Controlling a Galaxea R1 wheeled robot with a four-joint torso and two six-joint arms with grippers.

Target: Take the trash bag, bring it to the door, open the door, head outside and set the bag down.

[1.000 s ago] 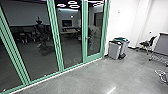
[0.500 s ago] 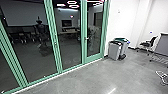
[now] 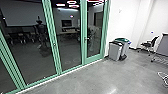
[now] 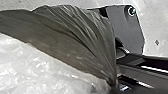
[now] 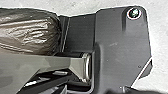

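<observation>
Left gripper: the left gripper (image 4: 113, 85) is closing on the trash bag (image 4: 75, 37), with the dark film bunching into tight folds where it is meeting the grip.
Trash bag: it is spreading away from the left gripper as a loose brownish-grey sheet, with pale, shiny, crinkled plastic (image 4: 37, 67) lying against it. In the right wrist view its dark film is bulging full and creasing together at one end.
Right gripper: I cannot tell how it is standing, nor whether it is touching the bag.
Door: the glass door (image 3: 85, 25), green-framed, is standing closed, its handle (image 3: 87, 38) showing on the side away from the bins, and is barring the way through.
Glass wall: green posts (image 3: 52, 37) and dark panes are running on from the door; tables and chairs are showing dimly in the glass.
Bins: a grey bin (image 3: 115, 51) is standing on the floor just beside the door, and a green-topped bin (image 3: 126, 48) is standing close against it, near the white wall (image 3: 122, 20).
Right side: a black chair (image 3: 149, 44) is standing well apart from the door; a white cable (image 3: 163, 74) is lying nearer the robot.
Change: the head view is shifting slightly from the earlier frames, the cable now sitting closer to the edge; the door is remaining closed.
</observation>
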